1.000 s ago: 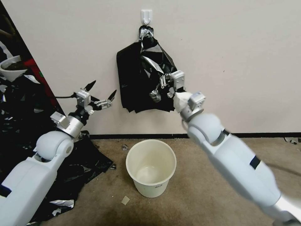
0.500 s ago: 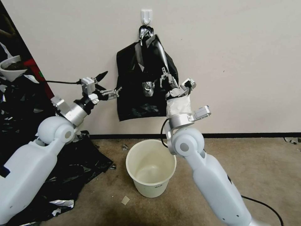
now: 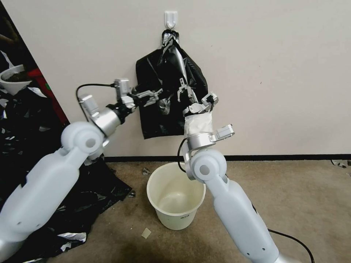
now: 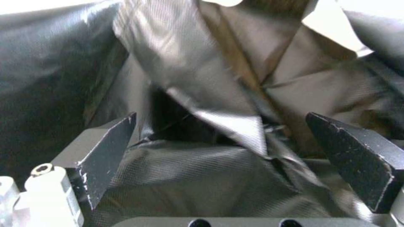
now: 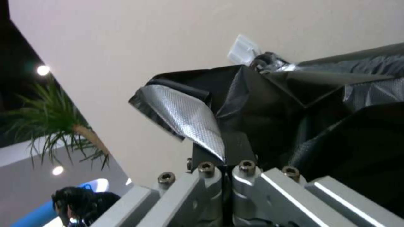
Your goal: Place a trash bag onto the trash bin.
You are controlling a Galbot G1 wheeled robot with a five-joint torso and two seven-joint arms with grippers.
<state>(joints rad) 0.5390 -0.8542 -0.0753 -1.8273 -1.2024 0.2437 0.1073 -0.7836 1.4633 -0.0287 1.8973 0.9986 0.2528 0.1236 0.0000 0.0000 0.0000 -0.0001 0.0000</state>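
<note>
A bundle of black bags (image 3: 161,113) hangs flat against the wall from a white hook (image 3: 170,18), its taped top gathered just under the hook. The right gripper (image 3: 181,88) reaches up in front of this bundle, and the right wrist view shows its jaws clenched on a fold of the trash bag (image 5: 189,119), a thin glossy sheet with a silvery sheen that is pulled away from the stack toward the camera. The left gripper (image 3: 153,95) is pushed in from the left side of the bundle at about the same height; in the left wrist view its two dark fingers (image 4: 109,148) stand wide apart, released, with loose crumpled film lying between them, not pinched. Straight below, on the brown carpet (image 3: 292,204) near the dark baseboard, stands the trash bin (image 3: 176,195), a cream-white bucket, upright, with no liner over its rim and a small dark label just below it. A heap of black plastic sheets (image 3: 95,193) spreads over the floor at the carpet's left edge, beside the left arm, well apart from the bin.
</note>
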